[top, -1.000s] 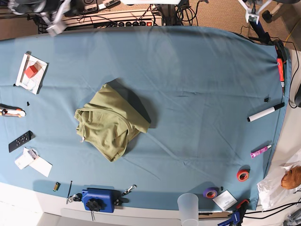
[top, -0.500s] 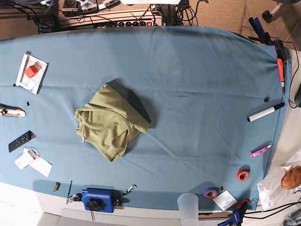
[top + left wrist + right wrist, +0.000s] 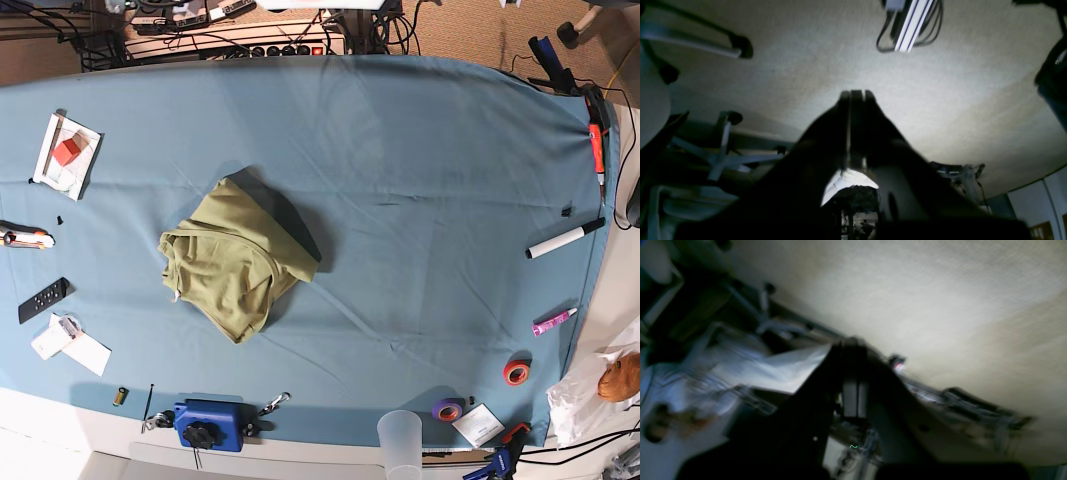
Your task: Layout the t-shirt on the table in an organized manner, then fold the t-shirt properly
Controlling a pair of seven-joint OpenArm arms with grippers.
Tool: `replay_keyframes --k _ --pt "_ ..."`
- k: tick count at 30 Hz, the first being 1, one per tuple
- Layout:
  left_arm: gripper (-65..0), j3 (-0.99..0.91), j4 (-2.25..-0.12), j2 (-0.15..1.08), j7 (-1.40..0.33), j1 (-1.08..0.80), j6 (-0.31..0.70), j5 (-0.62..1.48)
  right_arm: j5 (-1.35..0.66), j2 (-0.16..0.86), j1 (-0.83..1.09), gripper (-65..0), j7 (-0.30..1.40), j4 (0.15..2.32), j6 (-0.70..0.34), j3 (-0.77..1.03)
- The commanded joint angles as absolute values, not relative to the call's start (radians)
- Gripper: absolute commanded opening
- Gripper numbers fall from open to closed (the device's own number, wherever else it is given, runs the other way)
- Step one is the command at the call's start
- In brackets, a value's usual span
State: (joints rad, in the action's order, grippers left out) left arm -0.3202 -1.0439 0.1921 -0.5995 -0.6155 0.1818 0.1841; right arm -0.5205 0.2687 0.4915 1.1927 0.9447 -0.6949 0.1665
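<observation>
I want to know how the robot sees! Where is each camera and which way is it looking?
Base: high above, looking straight down at the table and the crumpled t-shirt; only bits of both grippers show at the top edge.
Left wrist: on the left arm, facing the carpet floor and chair legs, off the table; the left gripper shows, shut.
Right wrist: on the right arm, blurred, also facing carpet; the right gripper shows, shut.
Shared: both wrist views show carpet and an empty gripper, neither the t-shirt.
</observation>
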Motion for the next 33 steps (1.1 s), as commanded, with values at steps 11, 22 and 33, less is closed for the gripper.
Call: replay_keyframes --k 11,22,33 --pt "-65.0 -0.323 -0.693 0.197 -0.185 -0.505 0.184 0.051 -0.249 0.247 0.446 -65.0 0.835 0.837 -0.698 0.032" --pt "-65.0 -0.323 -0.5 0.175 0.025 -0.431 0.147 -0.001 0.039 0.246 0.446 -65.0 0.42 0.837 -0.478 -0.253" --pt "-65.0 -0.323 -0.545 0.155 0.027 -0.414 0.147 0.0 0.034 0.247 0.428 -65.0 0.361 0.837 -0.37 -0.282"
